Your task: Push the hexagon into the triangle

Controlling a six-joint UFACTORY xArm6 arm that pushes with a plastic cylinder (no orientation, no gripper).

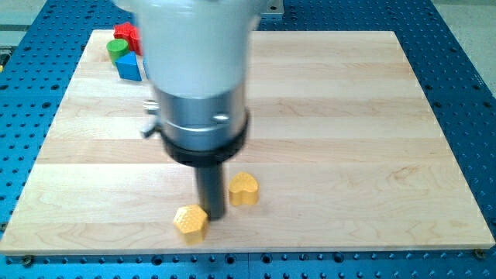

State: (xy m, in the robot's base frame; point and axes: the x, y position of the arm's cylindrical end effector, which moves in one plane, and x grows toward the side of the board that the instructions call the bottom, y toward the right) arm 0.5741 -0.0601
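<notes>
A yellow hexagon (190,221) lies near the board's bottom edge, left of centre. My tip (215,216) stands right against the hexagon's upper right side. A yellow heart (243,188) lies just right of the rod, a small gap away. At the view's top left there is a cluster: a red block (124,32), a green cylinder (117,49) and a blue block (130,67). The arm's body partly covers this cluster, so the red shapes cannot be made out fully. The blue block shows as a triangle.
The wooden board (349,116) lies on a blue perforated table (473,70). The arm's wide grey and black body (200,85) hides the board's upper middle left. The hexagon sits close to the board's bottom edge.
</notes>
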